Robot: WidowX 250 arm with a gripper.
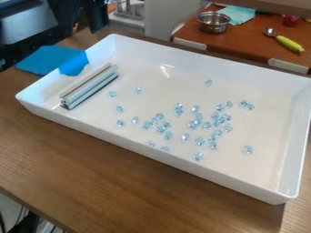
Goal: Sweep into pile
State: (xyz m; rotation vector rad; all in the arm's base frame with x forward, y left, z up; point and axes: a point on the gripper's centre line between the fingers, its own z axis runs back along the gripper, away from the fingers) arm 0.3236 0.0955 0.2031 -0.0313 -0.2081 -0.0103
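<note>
Tray: white, shallow, rectangular, set at a slant on the brown wood-grain counter.
Pieces: many small, clear, pale-blue bits, loose on the tray floor. Thickest from the middle toward the view's right, some touching, others with gaps between. Not one pile.
Strays: one toward the far wall; one toward the right end; a couple near the bar, between it and the main scatter.
Bar: long, ridged, silver and white with a dark lower edge. Lies inside the tray at its left end, slantwise, apart from the pieces.
Jaws: cannot tell if spread, pressed together or pinching anything.
Blue sheet: flat, beyond the tray's left rim; a brighter blue patch at that rim.
Second table: reddish-brown, behind the tray, upper right. On it a metal pot, a pale teal cloth just beside the pot, a spoon with a yellow-green handle, a small red object.
Upper left: dark equipment, details unclear.
</note>
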